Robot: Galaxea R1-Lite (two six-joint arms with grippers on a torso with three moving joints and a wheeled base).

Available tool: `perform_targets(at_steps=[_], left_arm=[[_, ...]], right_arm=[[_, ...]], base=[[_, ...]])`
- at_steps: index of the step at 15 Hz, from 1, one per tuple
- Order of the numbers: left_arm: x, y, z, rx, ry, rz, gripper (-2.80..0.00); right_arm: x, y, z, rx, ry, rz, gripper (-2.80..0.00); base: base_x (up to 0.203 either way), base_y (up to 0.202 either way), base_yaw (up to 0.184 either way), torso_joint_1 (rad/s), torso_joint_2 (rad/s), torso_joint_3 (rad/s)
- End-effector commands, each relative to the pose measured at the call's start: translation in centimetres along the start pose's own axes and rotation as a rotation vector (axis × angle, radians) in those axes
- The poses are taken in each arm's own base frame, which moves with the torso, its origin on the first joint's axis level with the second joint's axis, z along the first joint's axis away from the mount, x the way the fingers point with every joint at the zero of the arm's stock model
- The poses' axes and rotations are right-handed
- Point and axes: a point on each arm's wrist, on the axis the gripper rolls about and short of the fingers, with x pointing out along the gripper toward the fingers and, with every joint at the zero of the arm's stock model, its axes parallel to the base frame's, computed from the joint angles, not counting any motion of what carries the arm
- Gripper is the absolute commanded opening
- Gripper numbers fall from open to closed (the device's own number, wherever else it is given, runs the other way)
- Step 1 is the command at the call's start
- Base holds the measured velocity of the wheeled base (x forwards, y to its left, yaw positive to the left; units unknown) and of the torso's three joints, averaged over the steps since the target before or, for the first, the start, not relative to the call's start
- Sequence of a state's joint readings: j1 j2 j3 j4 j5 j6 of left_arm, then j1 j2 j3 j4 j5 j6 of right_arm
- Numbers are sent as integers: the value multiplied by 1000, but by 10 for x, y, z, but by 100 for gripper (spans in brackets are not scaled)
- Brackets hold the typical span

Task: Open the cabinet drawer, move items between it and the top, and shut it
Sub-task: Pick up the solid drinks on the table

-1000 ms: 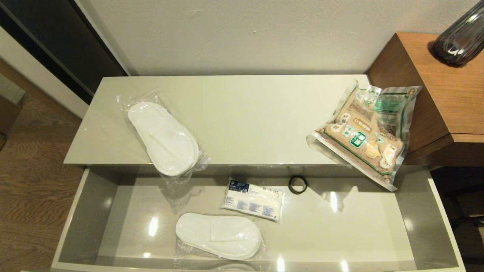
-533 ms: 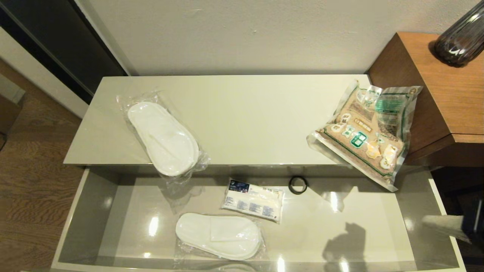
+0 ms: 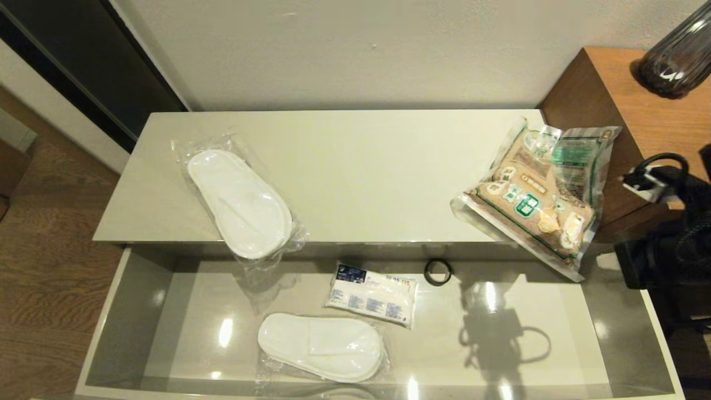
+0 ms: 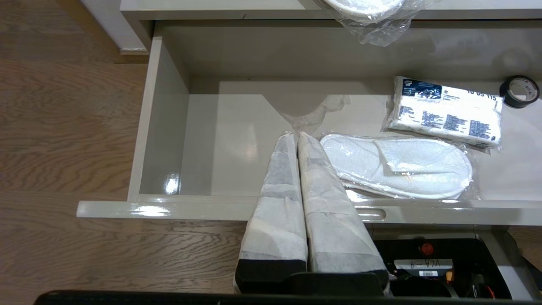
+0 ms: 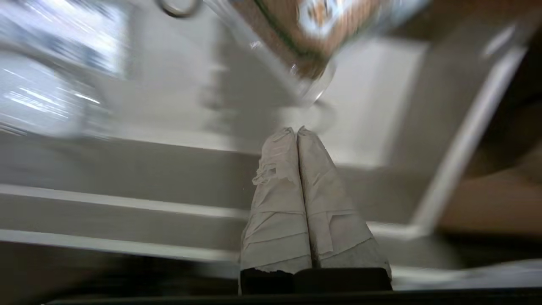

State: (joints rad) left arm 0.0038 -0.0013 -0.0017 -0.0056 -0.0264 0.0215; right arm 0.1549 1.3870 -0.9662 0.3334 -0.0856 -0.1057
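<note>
Two slipper packs, one grain bag, two arms. Left gripper (image 4: pixel 296 137) parked, wrapped fingers pressed together on nothing, hanging above the front edge of the cabinet drawer (image 3: pixel 139 294), which is pulled fully open. Just ahead of its tips and a little to one side: the slipper pair in the drawer (image 4: pixel 396 167), flat on the grey lining. Farther ahead, up on the top (image 3: pixel 355 166), the second slipper pair (image 3: pixel 240 203) with its plastic hanging over the front edge. Past the drawer slippers, well off to the side: white packet with blue print (image 3: pixel 371 293) and black ring (image 3: pixel 437 271), both on the lining, no change over the last second.

What changed: the right arm (image 3: pixel 664 222). A second ago not in the head view at all, half a second ago only a pale tip at the right edge by the drawer's side wall, now its dark body sits high at the right edge, its shadow on the lining much bigger. Right gripper (image 5: pixel 297 133) fingers also pressed together, empty. The grain bag (image 3: pixel 536 191), on the top's right end with a corner overhanging the drawer, is ahead of and just above its tips, not touching.

Likely meaning: the right arm is going for the bag to drop it in the drawer; fingers must spread first.
</note>
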Motion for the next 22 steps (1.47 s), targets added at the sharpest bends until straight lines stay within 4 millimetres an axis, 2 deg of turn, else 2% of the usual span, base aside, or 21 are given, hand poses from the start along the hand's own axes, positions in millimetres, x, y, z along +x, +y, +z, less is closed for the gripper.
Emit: perform_targets(at_steps=[1, 3, 7, 10, 13, 15, 16, 19, 21, 22], left_arm=[[0, 0, 0, 0, 1, 1, -280], [0, 0, 0, 0, 1, 0, -280], [0, 0, 0, 0, 1, 0, -280], [0, 0, 0, 0, 1, 1, -280], [0, 0, 0, 0, 1, 0, -280], [0, 0, 0, 0, 1, 0, -280], [0, 0, 0, 0, 1, 1, -280], [0, 0, 0, 0, 1, -2, -280], [0, 0, 0, 0, 1, 0, -280], [0, 0, 0, 0, 1, 0, -280]], right_arm=[[20, 22, 7, -308, 77, -135, -280], [34, 52, 11, -462, 99, -160, -280], [53, 112, 31, -637, 50, -183, -280], [70, 140, 39, -718, 48, -283, -280], [82, 151, 51, -760, 54, -387, -280], [94, 155, 61, -816, 98, -549, -280], [98, 156, 63, -842, 115, -574, -280], [114, 168, 57, -872, 144, -634, -280], [116, 178, 51, -889, 145, -676, -280], [115, 184, 51, -875, 124, -678, 0]], base=[[0, 0, 0, 0, 0, 0], [0, 0, 0, 0, 0, 0], [0, 0, 0, 0, 0, 0], [0, 0, 0, 0, 0, 0], [0, 0, 0, 0, 0, 0], [0, 0, 0, 0, 0, 0], [0, 0, 0, 0, 0, 0], [0, 0, 0, 0, 0, 0], [0, 0, 0, 0, 0, 0], [0, 0, 0, 0, 0, 0]])
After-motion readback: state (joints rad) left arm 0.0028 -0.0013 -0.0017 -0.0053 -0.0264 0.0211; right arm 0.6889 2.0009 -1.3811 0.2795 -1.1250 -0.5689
